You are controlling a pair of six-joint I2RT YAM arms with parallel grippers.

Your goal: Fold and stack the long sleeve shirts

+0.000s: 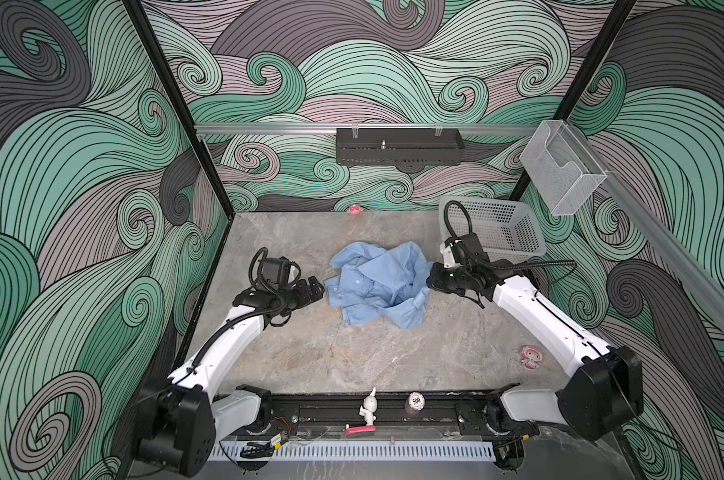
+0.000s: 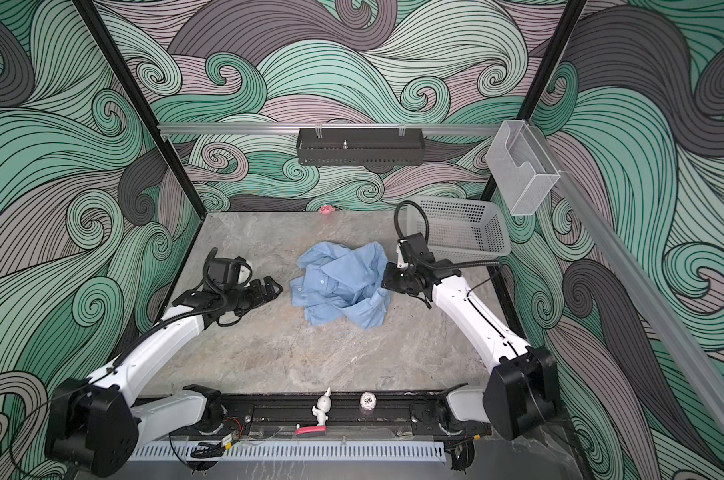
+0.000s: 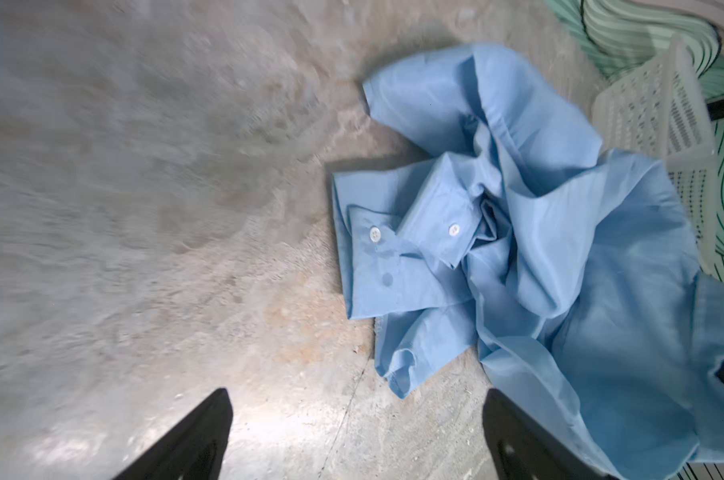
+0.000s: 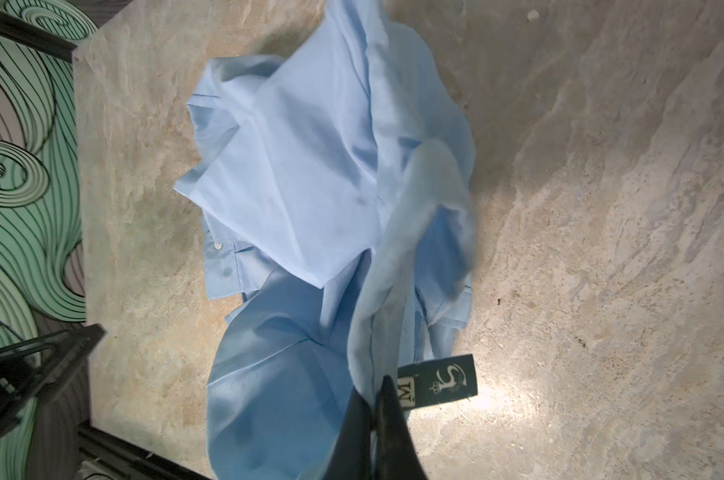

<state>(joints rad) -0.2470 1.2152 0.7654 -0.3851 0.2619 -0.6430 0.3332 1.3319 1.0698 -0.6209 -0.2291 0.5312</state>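
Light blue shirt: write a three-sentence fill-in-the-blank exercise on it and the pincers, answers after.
The right pincer is ____ on the light blue shirt.
The left pincer stands ____ beside the shirt.
In both top views the white basket stands at the far ____ corner of the table.
Missing words: shut; open; right.

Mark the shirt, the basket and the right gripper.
shirt [image 1: 379, 286], in a top view, crumpled middle
basket [image 1: 493, 214], in a top view, perforated far wall
right gripper [image 4: 376, 384], right wrist view, between fingertips shut on shirt
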